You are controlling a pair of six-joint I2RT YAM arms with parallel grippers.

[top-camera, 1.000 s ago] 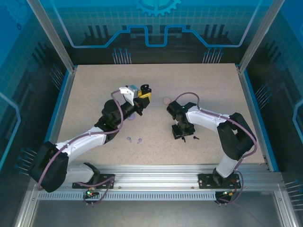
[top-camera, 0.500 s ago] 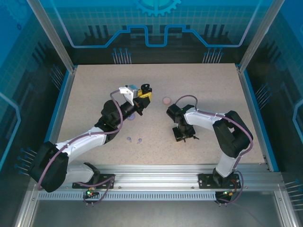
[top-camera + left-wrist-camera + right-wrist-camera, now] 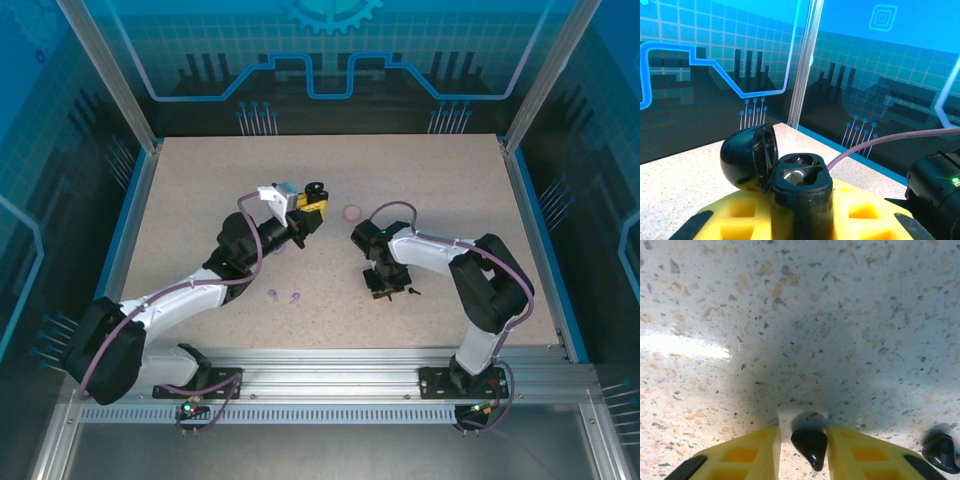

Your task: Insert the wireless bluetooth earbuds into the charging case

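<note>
The black earbud (image 3: 810, 447) sits at table (image 3: 190, 200) level between the narrowly drawn fingers of the right gripper (image 3: 383, 287), tapered end toward the wrist, while the open charging case (image 3: 801, 182), clamped in the raised left gripper (image 3: 308, 203), stands well apart to its left and farther from the bases.

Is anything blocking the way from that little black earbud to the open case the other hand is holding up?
Nothing visible does. The black earbud sits on the table between the fingers of the right hand; the black case, lid open, is held in the left hand, bare table between them.
</note>
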